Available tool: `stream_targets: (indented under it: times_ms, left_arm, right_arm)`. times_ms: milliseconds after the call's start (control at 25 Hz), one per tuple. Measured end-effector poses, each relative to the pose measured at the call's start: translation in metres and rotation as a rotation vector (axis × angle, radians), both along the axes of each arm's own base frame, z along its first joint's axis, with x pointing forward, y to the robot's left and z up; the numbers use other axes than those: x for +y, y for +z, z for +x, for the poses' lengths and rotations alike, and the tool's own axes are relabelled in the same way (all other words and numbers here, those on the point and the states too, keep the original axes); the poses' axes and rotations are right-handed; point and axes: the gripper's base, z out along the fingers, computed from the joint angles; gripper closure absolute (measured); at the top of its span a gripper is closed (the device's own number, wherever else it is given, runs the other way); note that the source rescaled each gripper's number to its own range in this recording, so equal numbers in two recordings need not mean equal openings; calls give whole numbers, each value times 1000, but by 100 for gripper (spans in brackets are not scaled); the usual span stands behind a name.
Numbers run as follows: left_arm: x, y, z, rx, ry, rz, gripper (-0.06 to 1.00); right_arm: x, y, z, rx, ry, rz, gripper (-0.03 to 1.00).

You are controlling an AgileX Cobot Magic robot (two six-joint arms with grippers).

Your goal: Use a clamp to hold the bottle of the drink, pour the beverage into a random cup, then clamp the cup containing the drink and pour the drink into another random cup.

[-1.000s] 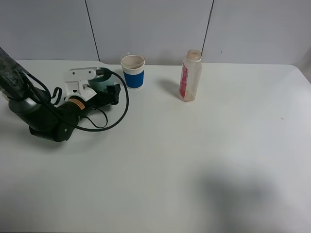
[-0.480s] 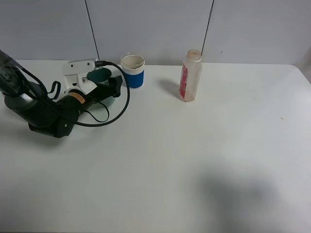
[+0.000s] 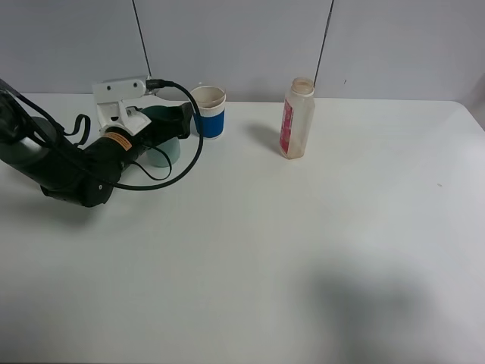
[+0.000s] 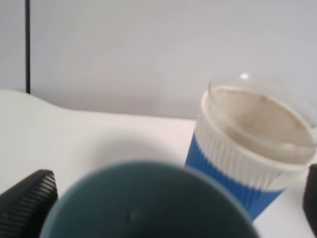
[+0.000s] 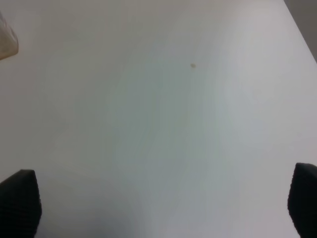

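Note:
A teal-green cup (image 3: 170, 149) stands at the back left of the table, between the fingers of my left gripper (image 3: 164, 126). In the left wrist view its dark rim (image 4: 143, 198) fills the space between the fingertips (image 4: 27, 201). A gap shows on one side, so the gripper is open. Just beyond stands the white cup with a blue band (image 3: 208, 112) (image 4: 247, 148), its inside stained beige. No liquid can be made out in either cup. The clear bottle (image 3: 297, 119) with the pink-red label stands upright further right. My right gripper (image 5: 158, 203) is open over bare table.
A black cable (image 3: 186, 171) loops from the left arm through the air in front of the teal cup. A grey panelled wall (image 3: 242, 45) runs close behind the cups and the bottle. A corner of the bottle (image 5: 6, 44) shows in the right wrist view.
My left wrist has lifted and shifted toward the back wall, bringing the fingers higher around the teal cup. The cups and the bottle stay where they were.

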Motion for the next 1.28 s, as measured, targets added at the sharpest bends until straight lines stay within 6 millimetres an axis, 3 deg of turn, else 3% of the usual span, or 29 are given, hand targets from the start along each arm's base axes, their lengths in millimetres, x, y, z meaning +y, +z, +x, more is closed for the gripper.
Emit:
stream_targets:
  times_ms: [360, 440, 1160, 1280]
  left_arm:
    - [-1, 40, -5, -87, -39, 21, -5]
    - [-1, 57, -12, -118, -66, 22, -5]
    - [12, 126, -56, -194, -117, 16, -5]
    - [16, 146, -65, -224, -116, 5, -5]
  right_arm:
    - [0, 0, 0, 0, 0, 0, -3]
    - [0, 0, 0, 0, 0, 0, -3]
    - [0, 0, 0, 0, 0, 0, -3]
    - [0, 0, 0, 0, 0, 0, -3]
